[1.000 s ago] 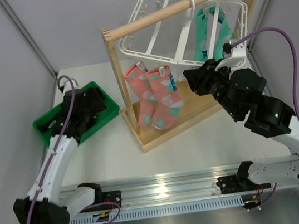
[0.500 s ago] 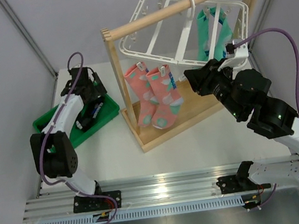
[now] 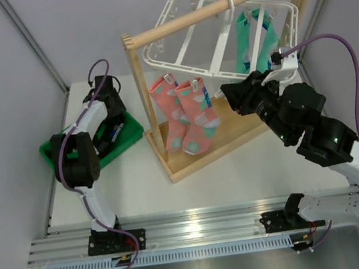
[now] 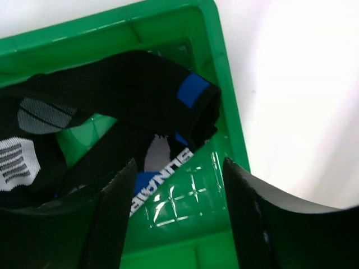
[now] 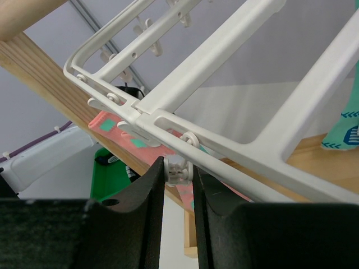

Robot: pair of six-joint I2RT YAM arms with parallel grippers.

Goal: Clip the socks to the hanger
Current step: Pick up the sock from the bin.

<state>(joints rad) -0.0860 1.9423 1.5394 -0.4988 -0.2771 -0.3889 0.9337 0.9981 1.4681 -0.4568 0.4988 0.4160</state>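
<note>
The white grid hanger [image 3: 224,33] hangs by its hook from a wooden rod. The salmon-pink socks [image 3: 187,116] hang clipped under its near left edge and also show in the right wrist view [image 5: 106,124]. The black socks [image 4: 123,84] with white and blue marks lie in a green bin [image 4: 224,67]. My left gripper [image 4: 179,207] is open and low over the bin's floor, beside the black socks [image 3: 115,132]; in the top view it [image 3: 111,118] reaches into the bin's far right end. My right gripper [image 5: 178,174] is shut on a small white clip [image 5: 178,168] under the hanger's frame [image 5: 224,53].
Teal-green socks [image 3: 252,39] hang at the hanger's far right. The light wooden rack [image 3: 145,106] stands on a wooden base [image 3: 233,133] mid-table. The green bin [image 3: 57,149] sits at the left, near the wall. Grey walls close in on both sides.
My left arm has swung down and its gripper has moved to the bin's far right end. The right gripper has stayed at the clip.
</note>
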